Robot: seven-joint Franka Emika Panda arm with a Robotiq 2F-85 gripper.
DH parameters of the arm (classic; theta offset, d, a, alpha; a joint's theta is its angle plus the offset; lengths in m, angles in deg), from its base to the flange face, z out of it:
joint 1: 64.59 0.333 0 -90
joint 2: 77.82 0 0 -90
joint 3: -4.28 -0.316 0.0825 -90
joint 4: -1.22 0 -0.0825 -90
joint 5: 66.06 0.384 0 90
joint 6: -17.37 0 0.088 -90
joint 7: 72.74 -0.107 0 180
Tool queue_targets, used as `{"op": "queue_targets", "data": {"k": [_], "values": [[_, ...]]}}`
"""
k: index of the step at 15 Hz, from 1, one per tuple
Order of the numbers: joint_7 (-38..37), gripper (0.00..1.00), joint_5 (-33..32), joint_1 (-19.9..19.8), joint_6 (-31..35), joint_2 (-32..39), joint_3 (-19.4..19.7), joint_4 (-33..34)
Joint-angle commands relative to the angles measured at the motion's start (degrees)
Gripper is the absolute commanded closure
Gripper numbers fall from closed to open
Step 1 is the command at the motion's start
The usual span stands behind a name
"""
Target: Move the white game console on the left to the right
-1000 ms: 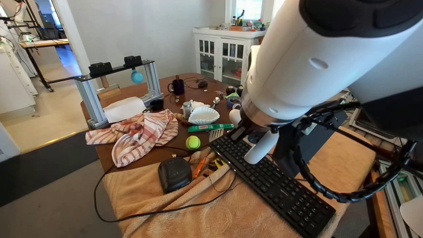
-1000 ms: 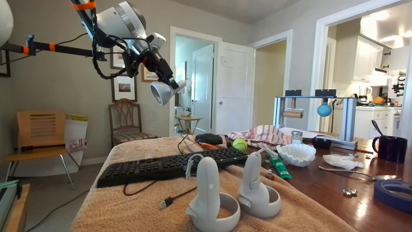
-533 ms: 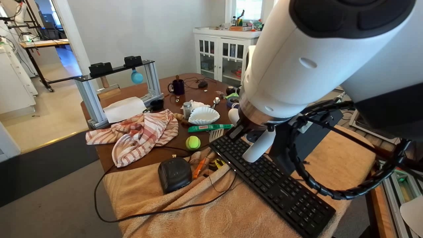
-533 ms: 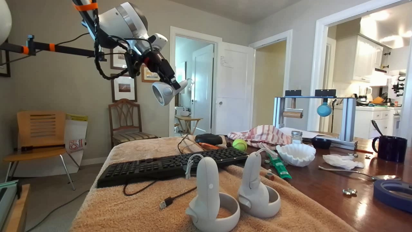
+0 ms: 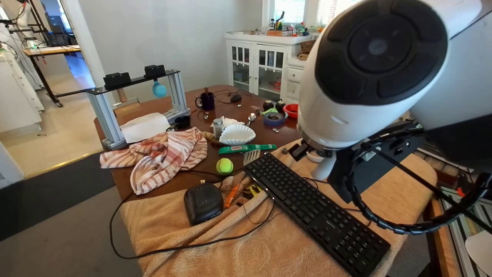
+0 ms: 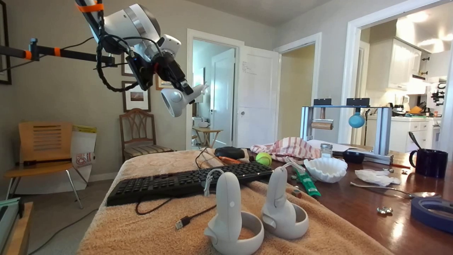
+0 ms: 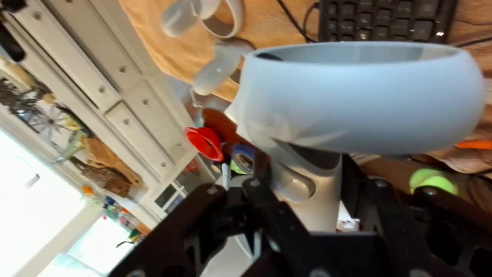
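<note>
Upper left of centre in an exterior view, the white game console [image 6: 179, 100] hangs in the air, its handle pinched by the claw [image 6: 190, 94]; lower, more right, stand two similar controllers [image 6: 228, 205]. Carrying seems in hand; next probably requires gentle lowering rightward.

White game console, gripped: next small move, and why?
I'd probably ease the white game console rightward at this height before lowering. The pincer is shut on it, it hangs clear of the towel, and two look-alike controllers stand on that towel, where an early descent might knock them.
</note>
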Motion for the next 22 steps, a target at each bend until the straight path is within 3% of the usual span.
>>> {"op": "queue_targets", "data": {"k": [1,6,10,16,22], "values": [[-6.5,0.79,3.8,-8.6,-10.5,-3.5,-9.9,-4.5],[-16.4,0.79,10.6,-17.2,-20.1,-6.6,-18.5,-10.2],[-23.9,0.79,10.1,-21.3,-23.0,-8.3,-22.8,-16.4],[-32.5,0.79,4.3,-24.2,-26.3,-5.8,-25.5,-22.2],[-39.2,0.79,-4.3,-27.3,-25.8,0.3,-23.9,-25.0]]}}
